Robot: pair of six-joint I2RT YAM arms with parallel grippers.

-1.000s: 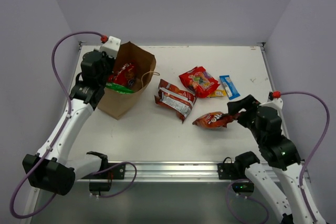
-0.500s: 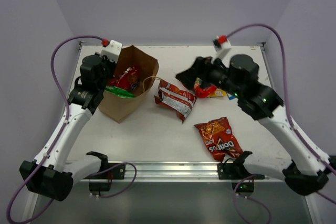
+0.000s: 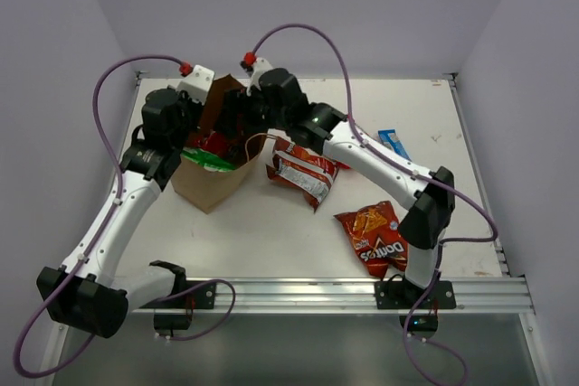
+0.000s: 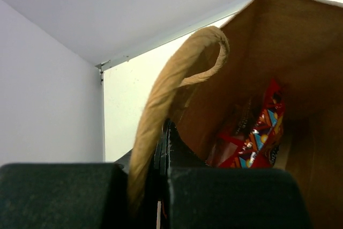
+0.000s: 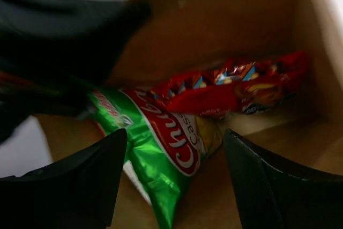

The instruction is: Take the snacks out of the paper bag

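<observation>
Left gripper (image 4: pixel 161 159): jaws together, clamped on the paper bag (image 3: pixel 210 183) where its handle (image 4: pixel 177 73) meets the rim, holding the mouth open. Right gripper (image 5: pixel 174 132): jaws apart and holding nothing, pointed into the mouth.

Contents. The green bag (image 5: pixel 161 159) lies directly between and just ahead of the right jaws. The red bag (image 5: pixel 236 87) lies beyond it, across the far end, and overlaps the green one. The red-silver bag (image 3: pixel 303 176), Doritos (image 3: pixel 378 240) and blue bar (image 3: pixel 395 143) are already out on the table, behind the right jaws.

Handling, as judged. Both remaining packets look light, air-filled, glossy and crushable. A flat panel would probably slip, so a pinch on a crimped end seam or a gathered fold should hold better. The near end of the green bag, between the jaws, is the obvious purchase.

Clearance. Paper walls stand close outside both right jaws, and the floor is well below, leaving little sideways room. The free path is straight back out through the mouth. The thin walls may buckle or drag if a jaw catches them.
</observation>
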